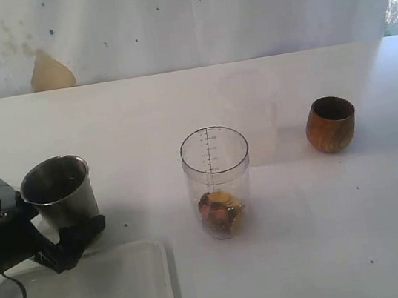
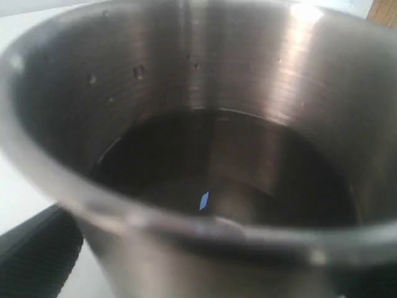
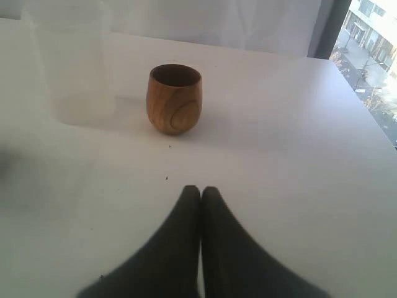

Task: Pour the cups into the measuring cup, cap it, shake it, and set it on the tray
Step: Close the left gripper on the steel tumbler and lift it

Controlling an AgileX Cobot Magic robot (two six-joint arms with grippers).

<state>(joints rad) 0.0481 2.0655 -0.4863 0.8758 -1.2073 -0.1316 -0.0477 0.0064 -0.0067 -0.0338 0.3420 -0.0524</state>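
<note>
Left tool (image 1: 63, 233) is around the steel tumbler (image 1: 59, 191); I cannot tell if it holds. Right tool (image 3: 200, 194) is clenched on nothing.

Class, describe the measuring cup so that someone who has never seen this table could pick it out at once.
On the white table, look at the middle, between the steel tumbler and the wooden cup. The measuring cup is the tall clear cylinder there. Unlike the frosted cup behind it, it bears black graduation marks and holds brownish-yellow contents.
</note>
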